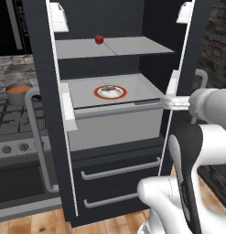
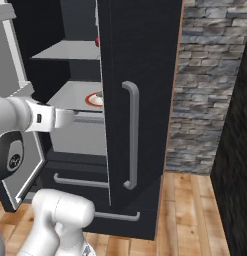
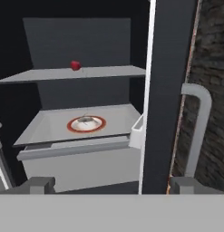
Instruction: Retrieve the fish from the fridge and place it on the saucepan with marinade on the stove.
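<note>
Fish [image 1: 108, 87], small and grey-silver, lying on an orange-rimmed white plate [image 1: 110, 92] at centre frame in the left base view, on the lower grey-white shelf [image 1: 87, 93] inside the fridge [image 1: 110, 114]. Same plate centre-left in the hand view, fish [image 3: 87, 120] on top of it. Small red ball [image 1: 99, 39] on the upper shelf [image 1: 119, 46], upper centre of that frame. Both fridge doors standing open, left one [image 1: 43, 105] edge-on, long grey handle [image 1: 37, 137] at lower left; two drawers with grey handles below the shelves.

Gripper [image 3: 111, 183] at the bottom of the hand view, fingertips [image 3: 41, 183] spread wide apart, nothing between them, facing the edge of the right door [image 3: 165, 95]. In the left base view, white hand at mid right, level with the lower shelf, beside that door edge.

Saucepan [image 1: 18, 93] at mid left of the left base view, orange-red marinade [image 1: 19, 89] filling it, sitting on the black grates of the stove [image 1: 16, 132]; round knobs along the stove front at lower left. Grey stone wall [image 2: 205, 85] at right in the right base view, wooden floor [image 2: 195, 220] at the bottom.
</note>
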Available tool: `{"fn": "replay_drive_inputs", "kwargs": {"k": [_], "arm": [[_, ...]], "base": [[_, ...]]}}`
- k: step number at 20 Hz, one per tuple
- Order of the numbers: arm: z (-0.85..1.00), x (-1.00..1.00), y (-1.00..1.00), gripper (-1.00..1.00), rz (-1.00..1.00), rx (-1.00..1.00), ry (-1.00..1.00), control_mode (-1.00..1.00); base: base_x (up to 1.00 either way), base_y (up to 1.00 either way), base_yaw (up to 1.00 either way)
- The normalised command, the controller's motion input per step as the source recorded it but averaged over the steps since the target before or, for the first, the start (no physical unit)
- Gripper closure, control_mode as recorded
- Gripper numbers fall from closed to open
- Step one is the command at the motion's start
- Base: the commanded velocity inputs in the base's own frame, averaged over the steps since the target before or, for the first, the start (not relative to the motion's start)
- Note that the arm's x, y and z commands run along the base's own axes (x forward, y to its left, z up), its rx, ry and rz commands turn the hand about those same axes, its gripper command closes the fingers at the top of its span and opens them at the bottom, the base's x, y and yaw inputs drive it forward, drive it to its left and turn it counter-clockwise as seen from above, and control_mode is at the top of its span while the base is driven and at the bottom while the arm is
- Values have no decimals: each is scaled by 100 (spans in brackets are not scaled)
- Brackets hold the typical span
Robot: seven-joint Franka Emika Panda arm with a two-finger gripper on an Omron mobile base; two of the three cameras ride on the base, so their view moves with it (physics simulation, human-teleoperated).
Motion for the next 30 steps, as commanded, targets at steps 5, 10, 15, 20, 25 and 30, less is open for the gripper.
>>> {"fn": "replay_drive_inputs", "kwargs": {"k": [5, 10, 15, 20, 25, 30], "arm": [[0, 63, 12, -100, -3, -1, 0, -100], [-2, 62, 8, -100, -2, -1, 0, -100], [-8, 60, 0, -100, 0, 0, 0, -100], [-17, 68, 0, -100, 0, 0, 0, -100], [-19, 63, 0, -100, -1, -3, 0, -100], [-22, 33, -1, -100, -13, -16, -4, -100]], "base": [[0, 0, 0], [0, 0, 0], [0, 0, 0], [0, 0, 0], [0, 0, 0], [0, 0, 0]]}}
